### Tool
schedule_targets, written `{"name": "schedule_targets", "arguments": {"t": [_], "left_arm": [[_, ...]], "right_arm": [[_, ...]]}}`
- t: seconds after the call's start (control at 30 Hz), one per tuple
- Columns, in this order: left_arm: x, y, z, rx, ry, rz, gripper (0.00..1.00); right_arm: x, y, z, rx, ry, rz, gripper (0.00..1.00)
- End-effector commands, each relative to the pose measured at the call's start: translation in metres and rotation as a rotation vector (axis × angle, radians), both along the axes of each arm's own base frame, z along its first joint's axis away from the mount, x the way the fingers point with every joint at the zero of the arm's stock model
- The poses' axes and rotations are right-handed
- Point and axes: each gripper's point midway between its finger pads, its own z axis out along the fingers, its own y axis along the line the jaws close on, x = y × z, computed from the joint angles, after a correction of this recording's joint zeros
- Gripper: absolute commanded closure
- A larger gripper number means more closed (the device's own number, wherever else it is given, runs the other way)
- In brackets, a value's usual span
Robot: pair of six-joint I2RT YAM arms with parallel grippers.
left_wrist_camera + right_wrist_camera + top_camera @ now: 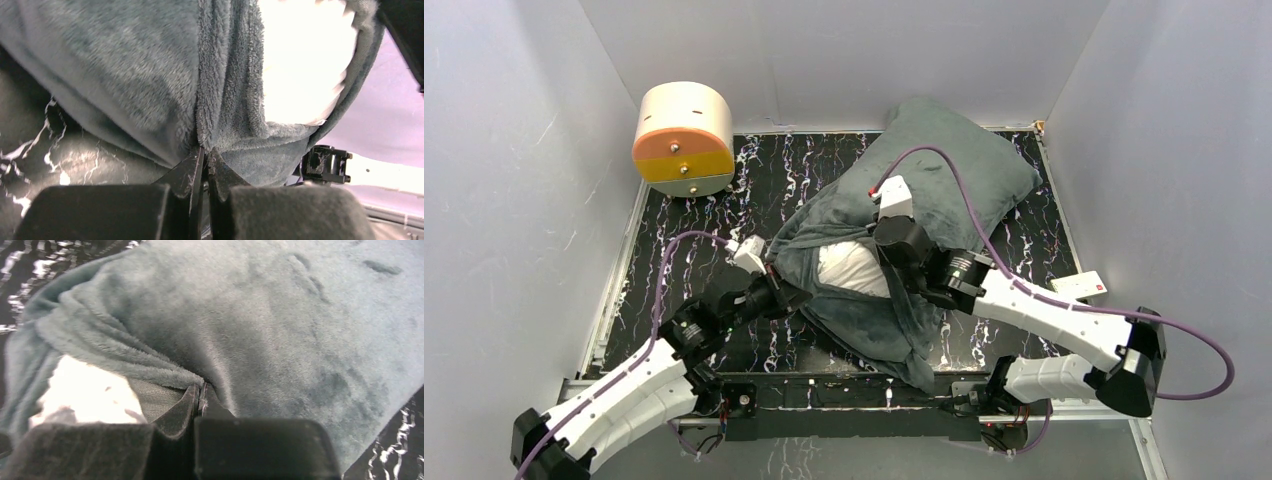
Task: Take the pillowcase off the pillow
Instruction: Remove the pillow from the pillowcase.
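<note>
The dark grey-green plush pillowcase (pixel 944 170) lies diagonally from the back right toward the front middle of the table. Its mouth is bunched open, and the white pillow (pixel 849 265) shows inside it. My left gripper (pixel 794 295) is at the mouth's left edge. In the left wrist view this gripper (pixel 205 151) is shut on a fold of the pillowcase (pixel 125 75), with the pillow (pixel 300 65) bright just behind. My right gripper (pixel 892 268) is over the mouth's right side. In the right wrist view it (pixel 200 388) is shut on the pillowcase (pixel 300 330) hem, beside the pillow (pixel 85 395).
A cream-and-orange cylinder (pixel 684 140) stands at the back left corner. A small white box (pixel 1079 288) lies by the right edge. The black marbled table (pixel 684 240) is enclosed by pale walls on three sides. Purple cables loop above both arms.
</note>
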Motion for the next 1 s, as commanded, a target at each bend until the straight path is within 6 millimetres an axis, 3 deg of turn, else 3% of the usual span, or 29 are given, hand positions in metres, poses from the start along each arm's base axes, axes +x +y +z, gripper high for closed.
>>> {"name": "schedule_targets", "arguments": {"t": [0.0,0.1,0.17,0.2,0.23,0.33,0.4,0.5,0.6,0.73,0.8,0.9,0.97], "left_arm": [[-0.027,0.056,-0.063,0.188,0.197,0.177,1.0],[-0.025,0.054,-0.053,0.144,0.165,0.181,1.0],[-0.019,0.047,-0.037,0.119,0.11,0.152,1.0],[-0.016,0.043,-0.029,0.117,0.083,0.134,0.91],[-0.012,0.039,-0.014,0.102,0.05,0.12,0.73],[0.002,0.027,0.023,0.083,-0.032,0.095,0.35],[0.013,0.02,0.044,0.084,-0.075,0.089,0.23],[0.024,0.008,0.065,0.094,-0.098,0.064,0.17],[0.033,0.0,0.065,0.131,-0.078,0.049,0.17],[0.037,0.015,0.027,0.302,0.037,0.1,0.24],[0.034,0.023,0.008,0.349,0.081,0.12,0.35],[0.031,0.028,-0.006,0.359,0.096,0.133,0.54],[0.031,0.033,-0.01,0.375,0.089,0.149,0.76]], "right_arm": [[0.024,-0.038,-0.008,-0.167,-0.053,-0.192,1.0],[0.008,-0.016,-0.051,-0.16,0.102,-0.077,1.0],[-0.001,-0.009,-0.066,-0.123,0.158,-0.043,1.0],[-0.005,-0.005,-0.069,-0.1,0.173,-0.027,1.0],[-0.008,-0.001,-0.071,-0.075,0.185,-0.002,1.0],[-0.017,0.009,-0.069,-0.006,0.2,0.067,1.0],[-0.02,0.012,-0.064,0.022,0.201,0.084,1.0],[-0.021,0.015,-0.058,0.053,0.2,0.095,1.0],[-0.023,0.021,-0.051,0.074,0.204,0.115,1.0],[-0.021,0.021,-0.039,0.085,0.186,0.111,1.0],[-0.018,0.018,-0.031,0.091,0.167,0.097,1.0],[-0.014,0.014,-0.018,0.099,0.127,0.076,1.0],[-0.011,0.012,-0.009,0.101,0.101,0.066,1.0]]}}
